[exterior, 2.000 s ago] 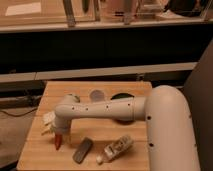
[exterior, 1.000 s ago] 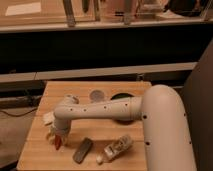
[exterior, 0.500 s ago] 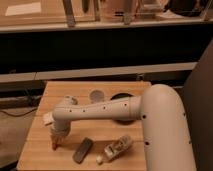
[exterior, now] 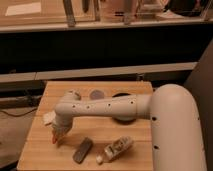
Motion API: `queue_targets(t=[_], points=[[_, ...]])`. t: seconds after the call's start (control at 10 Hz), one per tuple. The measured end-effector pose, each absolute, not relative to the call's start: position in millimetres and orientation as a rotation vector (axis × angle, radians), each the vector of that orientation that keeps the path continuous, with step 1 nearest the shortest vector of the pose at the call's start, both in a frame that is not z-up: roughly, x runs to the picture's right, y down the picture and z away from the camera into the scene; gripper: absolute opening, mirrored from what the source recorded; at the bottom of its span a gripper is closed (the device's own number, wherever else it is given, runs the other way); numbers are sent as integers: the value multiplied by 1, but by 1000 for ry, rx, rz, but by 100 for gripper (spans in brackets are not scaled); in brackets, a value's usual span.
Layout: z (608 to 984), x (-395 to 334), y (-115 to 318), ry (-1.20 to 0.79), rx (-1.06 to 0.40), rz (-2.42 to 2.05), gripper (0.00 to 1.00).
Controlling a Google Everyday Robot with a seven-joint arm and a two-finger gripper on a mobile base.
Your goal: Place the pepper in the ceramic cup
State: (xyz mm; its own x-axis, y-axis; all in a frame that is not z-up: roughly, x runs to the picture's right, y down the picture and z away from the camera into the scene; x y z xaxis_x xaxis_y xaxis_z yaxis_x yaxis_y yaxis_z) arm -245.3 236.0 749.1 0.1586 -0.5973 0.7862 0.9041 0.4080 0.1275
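My gripper (exterior: 57,131) is at the left front of the wooden table (exterior: 135,155), pointing down. It is shut on the pepper (exterior: 54,138), a small orange-red piece that sticks out below the fingertips, just above the tabletop. The ceramic cup (exterior: 96,94), small, round and pale grey, stands at the back middle of the table, behind my forearm and well to the right of the gripper.
A dark grey block (exterior: 82,150) lies at the front, right of the gripper. A white bottle (exterior: 115,148) lies on its side beside it. The dark bowl (exterior: 123,96) at the back is partly hidden by my arm. The table's left edge is close to the gripper.
My gripper was open before and has now closed on the pepper. The block, bottle and cup have not moved.
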Motion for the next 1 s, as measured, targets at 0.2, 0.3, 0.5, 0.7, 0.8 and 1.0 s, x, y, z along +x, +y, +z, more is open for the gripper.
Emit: queue_targets(t=[0.2,0.3,0.5,0.7,0.8,1.0], points=[[740,-235,209,-873,-401,-1094,2],[736,-227,198,-868,-393,-1079,2],[730,-222,185,-861,-385,-1061,2],[729,-218,176,-856,-380,-1043,2],[727,-217,169,-855,-378,-1034,2],[723,-214,148,-847,-371,-1012,2]])
